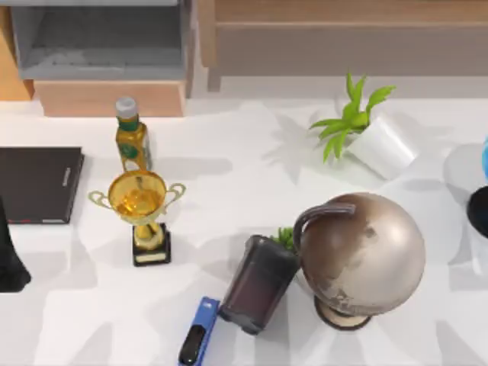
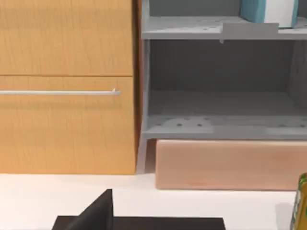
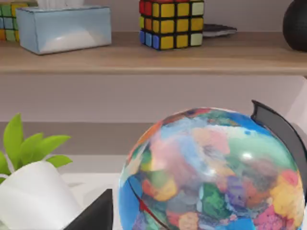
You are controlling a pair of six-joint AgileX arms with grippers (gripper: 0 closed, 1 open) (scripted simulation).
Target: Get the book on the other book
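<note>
The book (image 2: 268,10) is teal with a white face. Its lower part shows standing on the upper grey shelf (image 2: 192,28) in the left wrist view. The other book (image 1: 38,184), thin and black, lies flat at the table's left edge, and its far edge also shows in the left wrist view. My left gripper (image 1: 9,263) hangs at the far left, just in front of the black book and apart from it. At the table's right edge sits a second, colourful globe, with my right gripper (image 1: 479,207) parked in front of it.
A yellow bottle (image 1: 131,137) and a gold trophy (image 1: 141,210) stand right of the black book. A globe (image 1: 358,255), dark cup (image 1: 258,284), blue stapler (image 1: 197,333) and potted plant (image 1: 366,130) fill the middle and right. A wooden cabinet (image 2: 67,86) flanks the shelf.
</note>
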